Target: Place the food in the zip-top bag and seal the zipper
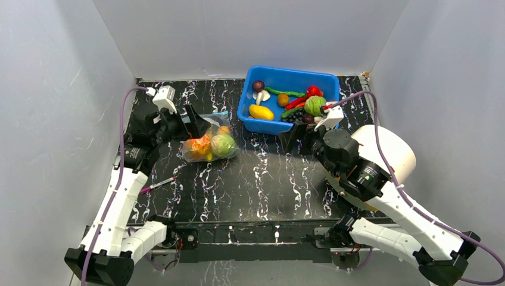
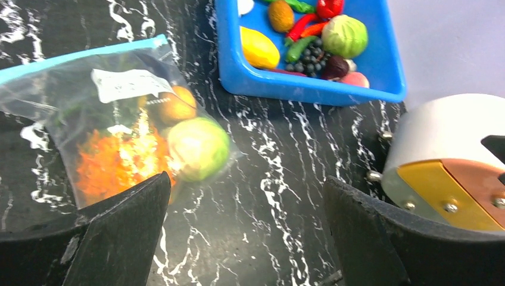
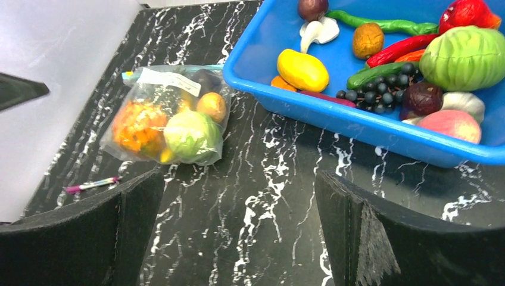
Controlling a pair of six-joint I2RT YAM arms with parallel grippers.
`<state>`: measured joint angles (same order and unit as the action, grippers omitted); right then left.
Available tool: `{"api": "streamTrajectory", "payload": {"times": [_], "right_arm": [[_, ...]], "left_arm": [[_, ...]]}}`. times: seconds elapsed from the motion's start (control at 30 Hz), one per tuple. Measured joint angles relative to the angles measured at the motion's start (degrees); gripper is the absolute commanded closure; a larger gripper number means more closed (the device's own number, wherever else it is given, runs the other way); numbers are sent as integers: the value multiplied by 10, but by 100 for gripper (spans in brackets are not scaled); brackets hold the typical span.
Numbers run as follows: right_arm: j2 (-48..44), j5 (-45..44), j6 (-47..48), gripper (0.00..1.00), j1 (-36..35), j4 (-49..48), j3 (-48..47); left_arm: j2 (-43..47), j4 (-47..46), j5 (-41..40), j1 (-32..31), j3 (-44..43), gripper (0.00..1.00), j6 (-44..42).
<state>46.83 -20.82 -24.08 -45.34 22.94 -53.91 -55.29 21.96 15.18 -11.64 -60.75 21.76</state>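
Lying on the bench (image 1: 256, 179), the one zip-top bag (image 1: 208, 140) is seen with at least three pieces of food inside: one green cabbage (image 2: 198, 148), one orange piece (image 2: 110, 164) and one small brownish piece (image 2: 177, 106). Whether the zipper (image 2: 77, 56) is pressed shut cannot be told. Sealing is judged the step in hand, so the strip should be pinched along its length. The left hand (image 2: 245, 185), high above the bench, and the right hand (image 3: 238, 179) are both spread wide, nothing gripped. One blue bin (image 1: 268, 126) and one pen (image 1: 158, 185) are counted.

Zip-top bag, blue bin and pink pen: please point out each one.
zip-top bag (image 2: 41, 89), left wrist view, clear upper part
blue bin (image 3: 357, 125), right wrist view, near wall
pink pen (image 1: 158, 185), top external view, middle of barrel
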Motion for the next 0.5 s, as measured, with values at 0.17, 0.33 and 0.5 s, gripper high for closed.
{"api": "streamTrajectory", "payload": {"times": [0.17,0.33,0.5], "right_arm": [[0,0,-58,2,0,31,-42],[0,16,-115,2,0,49,-56],[-3,35,-156,2,0,60,-46]], "left_arm": [[16,11,36,-5,-7,2,30],[53,10,48,-5,-7,2,46],[73,15,45,-9,-4,2,47]]}}
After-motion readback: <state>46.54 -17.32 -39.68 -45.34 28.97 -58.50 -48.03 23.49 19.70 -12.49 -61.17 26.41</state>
